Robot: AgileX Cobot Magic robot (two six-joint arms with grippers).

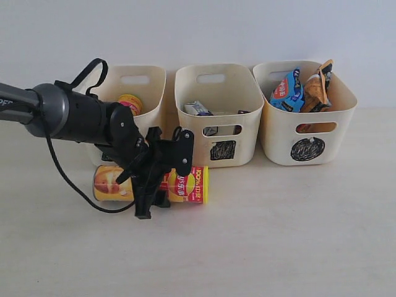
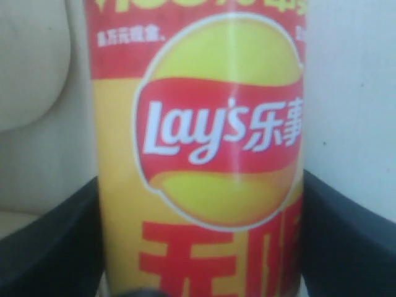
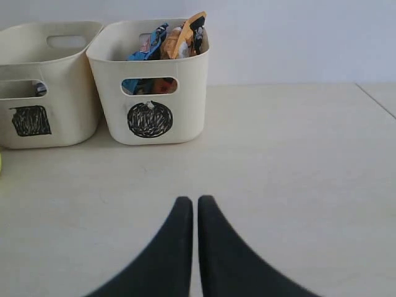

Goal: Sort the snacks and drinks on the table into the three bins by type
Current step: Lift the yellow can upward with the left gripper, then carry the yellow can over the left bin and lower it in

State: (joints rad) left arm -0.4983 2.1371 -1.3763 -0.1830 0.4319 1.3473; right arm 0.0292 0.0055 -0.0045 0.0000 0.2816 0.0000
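Observation:
The yellow Lay's tube (image 1: 185,184) lies on its side on the table (image 1: 278,235), in front of the left and middle bins. My left gripper (image 1: 151,185) comes down over its middle. In the left wrist view the tube (image 2: 198,142) fills the frame, and a black finger (image 2: 49,247) presses each side of it. My right gripper (image 3: 195,201) is shut and empty above bare table, and it does not show in the exterior view. The right bin (image 1: 307,127), marked with a circle, holds the blue bag (image 1: 286,90) and the orange bag (image 1: 317,86).
The middle bin (image 1: 216,133), marked with a square, holds a blue-and-white carton (image 1: 198,108). A round tube top (image 1: 130,102) shows inside the left bin (image 1: 133,80). The three bins stand in a row along the back wall. The left arm's cable (image 1: 74,185) loops down over the table.

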